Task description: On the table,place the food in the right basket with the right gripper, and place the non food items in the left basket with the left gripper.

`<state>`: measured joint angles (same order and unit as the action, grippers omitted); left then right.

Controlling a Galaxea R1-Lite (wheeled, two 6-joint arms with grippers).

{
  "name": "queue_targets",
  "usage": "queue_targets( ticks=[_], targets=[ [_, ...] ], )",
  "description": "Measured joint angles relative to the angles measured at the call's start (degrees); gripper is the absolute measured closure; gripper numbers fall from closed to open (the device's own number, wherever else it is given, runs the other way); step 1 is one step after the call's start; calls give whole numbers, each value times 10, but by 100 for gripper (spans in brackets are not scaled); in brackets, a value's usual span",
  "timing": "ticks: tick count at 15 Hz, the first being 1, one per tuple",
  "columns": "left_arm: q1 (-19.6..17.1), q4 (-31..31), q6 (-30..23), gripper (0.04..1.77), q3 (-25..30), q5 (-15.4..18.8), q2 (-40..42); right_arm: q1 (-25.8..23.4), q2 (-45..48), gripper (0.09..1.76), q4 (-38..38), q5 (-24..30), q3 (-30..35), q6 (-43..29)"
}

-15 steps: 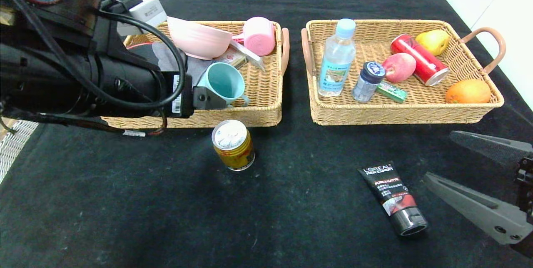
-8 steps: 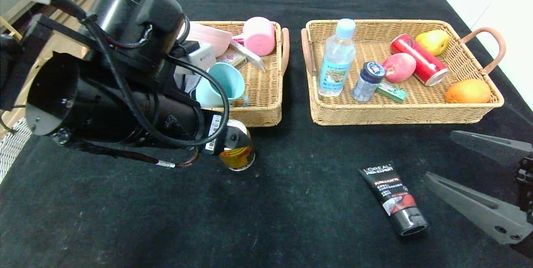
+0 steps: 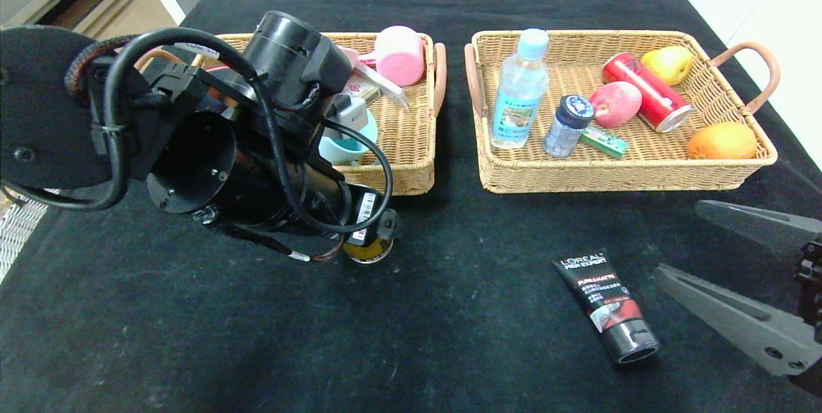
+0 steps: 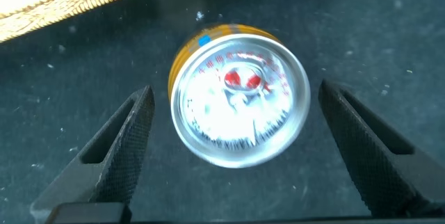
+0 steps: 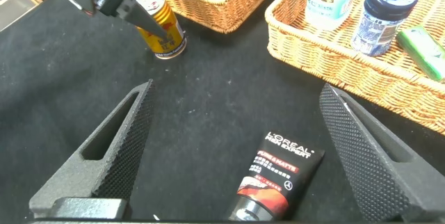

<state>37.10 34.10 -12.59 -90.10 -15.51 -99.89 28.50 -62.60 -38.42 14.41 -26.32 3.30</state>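
Observation:
A gold-yellow can (image 4: 240, 99) stands upright on the black table (image 3: 192, 336), just in front of the left basket (image 3: 398, 175). My left gripper (image 4: 236, 92) is open, one finger on each side of the can's top with a gap on both sides. In the head view my left arm (image 3: 257, 162) covers most of the can (image 3: 369, 251). The black L'Oreal tube (image 3: 607, 304) lies at the front right. Beside it my right gripper (image 3: 677, 239) hangs open and empty. The water bottle (image 3: 519, 92) and the blue-lidded jar (image 3: 568, 125) stand in the right basket (image 3: 616, 175).
The right basket also holds an apple (image 3: 615, 103), a red can (image 3: 645, 99), a pear (image 3: 668, 63), an orange (image 3: 721, 141) and a green pack (image 3: 602, 141). A pink ribbed cup (image 3: 401, 54) and a teal mug (image 3: 343, 146) lie in the left basket.
My left arm has swung from over the left basket forward and down to the gold can, which it now mostly covers in the head view. The right arm has not moved.

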Motion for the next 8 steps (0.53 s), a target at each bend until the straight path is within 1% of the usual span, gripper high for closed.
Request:
queue_targets(
  ticks=[6,8],
  targets=[
    [-13,-1,-1,10,-3,1,-23,-1,0,14,-1,0,0,0],
    [-15,-3,-1,9,-4,7,-27,-1,0,14,-1,0,0,0]
  ],
)
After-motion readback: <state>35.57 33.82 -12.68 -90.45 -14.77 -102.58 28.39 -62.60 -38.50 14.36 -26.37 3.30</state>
